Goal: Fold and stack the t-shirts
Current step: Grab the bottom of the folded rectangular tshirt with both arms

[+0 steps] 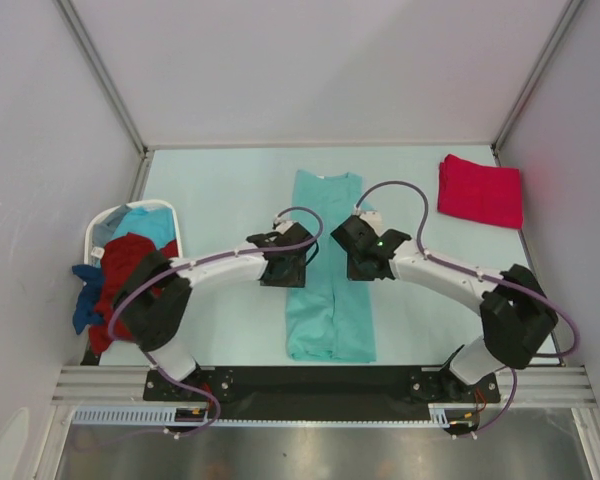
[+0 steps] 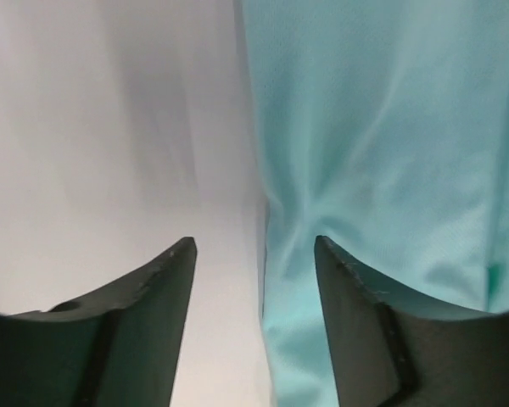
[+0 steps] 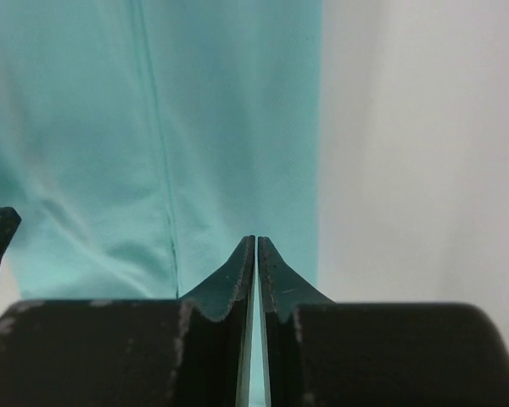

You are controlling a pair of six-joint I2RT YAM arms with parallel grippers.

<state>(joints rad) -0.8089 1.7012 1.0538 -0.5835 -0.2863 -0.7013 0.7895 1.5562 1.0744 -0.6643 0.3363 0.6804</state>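
A light teal t-shirt (image 1: 328, 270) lies on the table as a long narrow strip, running from the near edge toward the back. My left gripper (image 1: 285, 262) hovers at its left edge. In the left wrist view the jaws (image 2: 254, 242) stand open, straddling the cloth's edge (image 2: 390, 153) with nothing clamped. My right gripper (image 1: 368, 255) hangs over the strip's right side. In the right wrist view its fingers (image 3: 256, 240) are shut to a hairline slit above the flat teal cloth (image 3: 153, 127). A bright pinkish-red t-shirt (image 1: 480, 190) lies folded at the back right.
A white laundry basket (image 1: 98, 228) stands at the left, holding a dark red shirt (image 1: 125, 265) and a light blue one (image 1: 150, 225). A blue shirt (image 1: 85, 305) hangs over its left side. Grey walls close in the table (image 1: 220, 190) on three sides.
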